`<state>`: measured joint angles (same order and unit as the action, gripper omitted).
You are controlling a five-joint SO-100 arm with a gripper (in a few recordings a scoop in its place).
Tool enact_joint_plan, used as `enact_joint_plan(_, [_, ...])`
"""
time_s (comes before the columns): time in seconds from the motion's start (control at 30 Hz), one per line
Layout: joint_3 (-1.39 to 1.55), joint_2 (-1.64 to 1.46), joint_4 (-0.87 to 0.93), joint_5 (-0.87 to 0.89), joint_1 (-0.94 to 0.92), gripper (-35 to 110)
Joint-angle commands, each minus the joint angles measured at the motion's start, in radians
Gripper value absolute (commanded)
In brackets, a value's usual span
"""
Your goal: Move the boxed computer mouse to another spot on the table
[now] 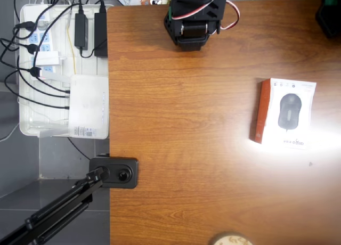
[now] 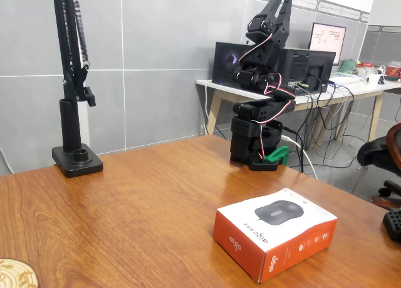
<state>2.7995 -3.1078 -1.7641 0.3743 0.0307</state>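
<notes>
Lying flat on the table point(image 1: 186, 149), the boxed computer mouse point(image 1: 285, 113) is sitting at about three o'clock in the overhead view, its orange-red side facing nine o'clock. At twelve o'clock the arm point(image 2: 263, 87) is standing folded, well apart from it; whether its pincer is wide or narrow, I cannot tell.

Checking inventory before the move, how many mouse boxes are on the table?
1: the boxed computer mouse lies flat at the table's right side in the overhead view. None appears hidden.
</notes>
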Motion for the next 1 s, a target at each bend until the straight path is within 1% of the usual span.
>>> enact_joint_plan(0.0, [0.002,-0.002,-0.003,0.005,-0.005,0])
enact_joint_plan(0.8, [0.002,-0.002,-0.003,0.005,-0.005,0])
enact_joint_plan(0.9, [0.002,-0.002,-0.003,0.0,-0.005,10])
enact_joint_plan(0.93, [0.002,-0.002,-0.003,0.003,-0.005,10])
enact_joint_plan(0.97, [0.002,-0.002,0.0,0.005,-0.005,3])
